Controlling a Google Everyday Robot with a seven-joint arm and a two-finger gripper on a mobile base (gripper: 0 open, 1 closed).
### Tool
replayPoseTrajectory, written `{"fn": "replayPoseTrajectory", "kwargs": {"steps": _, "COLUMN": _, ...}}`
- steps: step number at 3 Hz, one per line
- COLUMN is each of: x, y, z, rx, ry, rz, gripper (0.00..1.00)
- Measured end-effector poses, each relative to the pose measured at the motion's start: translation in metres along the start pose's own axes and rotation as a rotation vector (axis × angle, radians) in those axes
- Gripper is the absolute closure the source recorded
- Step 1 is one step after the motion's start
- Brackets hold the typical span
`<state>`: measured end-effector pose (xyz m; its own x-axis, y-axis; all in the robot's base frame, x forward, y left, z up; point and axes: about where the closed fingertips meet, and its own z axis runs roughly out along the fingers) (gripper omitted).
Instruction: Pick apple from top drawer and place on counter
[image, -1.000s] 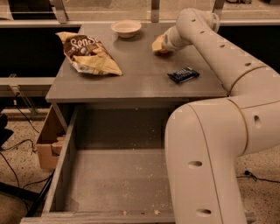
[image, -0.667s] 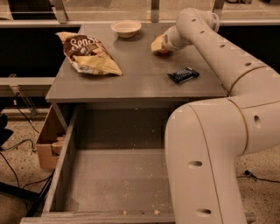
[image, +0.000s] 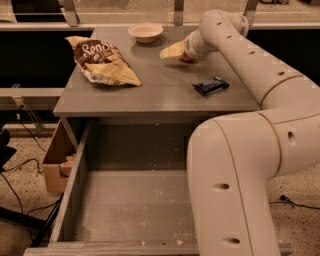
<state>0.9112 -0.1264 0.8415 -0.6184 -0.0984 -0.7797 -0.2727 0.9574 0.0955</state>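
The top drawer (image: 135, 210) is pulled open at the bottom of the camera view; its crumb-speckled floor holds no apple. On the counter (image: 160, 90), at the far right, a small part of the red apple (image: 186, 58) shows under the arm's wrist, low at the counter surface. My gripper (image: 172, 51) is over the far part of the counter, right beside the apple and pointing left. Most of the apple is hidden by the gripper.
A brown and yellow chip bag (image: 102, 62) lies at the counter's left. A pale bowl (image: 145, 32) stands at the back. A dark candy bar (image: 211, 85) lies at the right. My white arm (image: 250, 150) covers the drawer's right side. A cardboard box (image: 57, 160) sits on the floor at left.
My gripper has opened fully over the far part of the counter. More of the apple is hidden than before. Everything else is unmoved.
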Motion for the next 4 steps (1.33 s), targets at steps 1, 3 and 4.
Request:
{"fn": "replayPoseTrajectory", "kwargs": {"steps": 1, "x": 0.000, "y": 0.000, "z": 0.000, "rx": 0.000, "ry": 0.000, "rz": 0.000, "gripper": 0.00}}
{"fn": "replayPoseTrajectory", "kwargs": {"steps": 3, "x": -0.043, "y": -0.021, "z": -0.114, "rx": 0.172, "ry": 0.035, "rz": -0.159, "gripper": 0.00}}
{"fn": "replayPoseTrajectory", "kwargs": {"steps": 4, "x": -0.049, "y": -0.026, "z": -0.190, "rx": 0.230, "ry": 0.063, "rz": -0.262, "gripper": 0.00}}
